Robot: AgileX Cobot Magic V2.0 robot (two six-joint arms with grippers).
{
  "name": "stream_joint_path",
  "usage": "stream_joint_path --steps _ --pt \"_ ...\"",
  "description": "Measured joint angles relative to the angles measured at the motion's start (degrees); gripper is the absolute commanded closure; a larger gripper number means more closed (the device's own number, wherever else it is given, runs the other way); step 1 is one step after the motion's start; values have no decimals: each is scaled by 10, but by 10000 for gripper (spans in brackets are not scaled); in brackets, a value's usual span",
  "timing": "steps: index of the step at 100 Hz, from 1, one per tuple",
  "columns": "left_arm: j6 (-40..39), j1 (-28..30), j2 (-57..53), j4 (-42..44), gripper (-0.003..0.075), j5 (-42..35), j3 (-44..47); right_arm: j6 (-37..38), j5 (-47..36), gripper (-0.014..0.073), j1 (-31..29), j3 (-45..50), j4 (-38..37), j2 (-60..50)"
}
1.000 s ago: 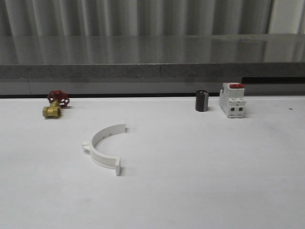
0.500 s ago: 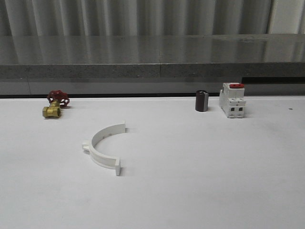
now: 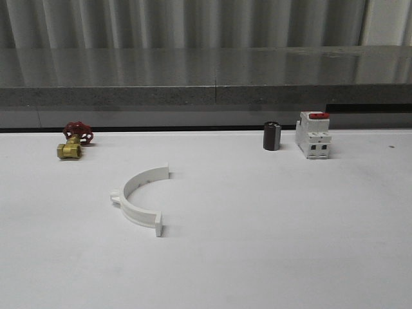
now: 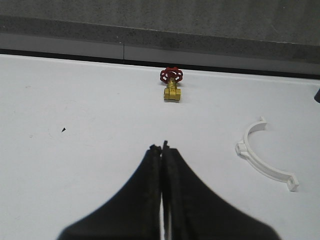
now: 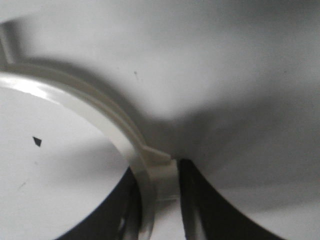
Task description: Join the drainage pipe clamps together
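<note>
While one clamp half (image 5: pixel 100 125) sits pinched in the right fingers (image 5: pixel 155 200), the other clamp half (image 3: pixel 138 198) lies flat on the counter (image 3: pixel 290 225), opening rightward, near the left fingers (image 4: pixel 162 165), pressed together.

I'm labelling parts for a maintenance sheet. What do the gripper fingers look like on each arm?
The left gripper has matte black fingers that are broad at the base and curve in to narrow tips. The right gripper fingers look equally black and tapered. No cables or markings show.
</note>
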Motion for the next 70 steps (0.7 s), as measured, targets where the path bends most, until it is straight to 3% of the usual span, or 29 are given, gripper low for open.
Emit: stream_joint_path --steps 23,38,70 --pt "0 0 0 0 740 0 0 12 26 578 43 -1 5 -47" --pt "0 0 0 0 740 0 0 47 58 578 122 -22 6 -60" --pt "0 0 0 0 740 0 0 213 91 578 303 -81 -27 -60"
